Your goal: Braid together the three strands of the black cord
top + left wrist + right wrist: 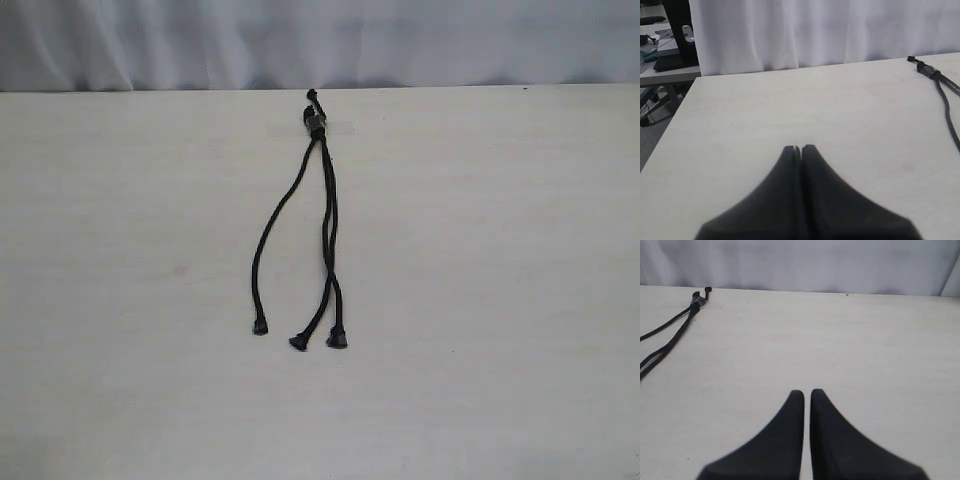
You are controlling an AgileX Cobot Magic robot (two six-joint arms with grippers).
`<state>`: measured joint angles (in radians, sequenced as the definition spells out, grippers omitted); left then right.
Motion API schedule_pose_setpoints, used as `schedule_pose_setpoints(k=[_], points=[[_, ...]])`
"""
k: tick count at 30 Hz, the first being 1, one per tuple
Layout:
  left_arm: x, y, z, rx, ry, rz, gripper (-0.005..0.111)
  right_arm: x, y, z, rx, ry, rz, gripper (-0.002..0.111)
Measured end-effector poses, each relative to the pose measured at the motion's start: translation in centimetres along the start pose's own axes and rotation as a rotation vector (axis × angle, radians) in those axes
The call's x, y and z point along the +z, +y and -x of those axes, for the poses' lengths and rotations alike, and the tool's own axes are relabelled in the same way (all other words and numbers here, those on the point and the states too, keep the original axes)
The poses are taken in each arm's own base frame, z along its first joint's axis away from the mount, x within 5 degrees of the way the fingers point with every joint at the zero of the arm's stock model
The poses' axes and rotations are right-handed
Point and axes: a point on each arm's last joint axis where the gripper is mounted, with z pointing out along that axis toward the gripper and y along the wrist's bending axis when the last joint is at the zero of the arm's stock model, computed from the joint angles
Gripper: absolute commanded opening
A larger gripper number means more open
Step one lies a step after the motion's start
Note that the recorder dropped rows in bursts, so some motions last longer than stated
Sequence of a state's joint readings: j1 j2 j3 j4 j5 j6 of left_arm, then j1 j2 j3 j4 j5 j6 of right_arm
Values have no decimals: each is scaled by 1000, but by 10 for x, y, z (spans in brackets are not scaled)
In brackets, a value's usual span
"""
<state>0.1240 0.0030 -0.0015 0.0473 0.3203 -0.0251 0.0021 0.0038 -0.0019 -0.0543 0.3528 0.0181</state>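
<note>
Tabletop, pale and matte, fills the exterior view. The black cord lies on it at the middle. Its bound end sits at the far side under a strip of clear tape, with a short stub poking beyond. From there the three strands run toward the near side. One bows out to the left and ends apart from the others. The other two lie close together and cross just before their flared tips.

Left wrist view: the left gripper hovers above bare table with its jaws pressed together and nothing between them. The cord's bound end lies well apart from it, near the far edge below a white curtain.

Right wrist view: the right gripper has its jaws drawn together to a thin slit and grips nothing. The cord rests well away from it.
</note>
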Motion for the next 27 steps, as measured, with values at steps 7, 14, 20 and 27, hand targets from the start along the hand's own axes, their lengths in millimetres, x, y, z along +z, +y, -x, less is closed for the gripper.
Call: schedule_pose_setpoints(k=[7, 14, 20, 27], points=[[0, 1, 0, 37, 0, 12, 0, 0, 0, 0, 0, 0, 0, 4], [-1, 1, 10, 75, -113, 17, 0, -1, 0, 14, 0, -152, 3, 4], [-7, -1, 35, 80, -399, 0, 0, -7, 1, 35, -2, -389, 7, 4], [-10, -2, 41, -16, -463, -27, 0, -11, 1, 43, 1, -492, 9, 4]])
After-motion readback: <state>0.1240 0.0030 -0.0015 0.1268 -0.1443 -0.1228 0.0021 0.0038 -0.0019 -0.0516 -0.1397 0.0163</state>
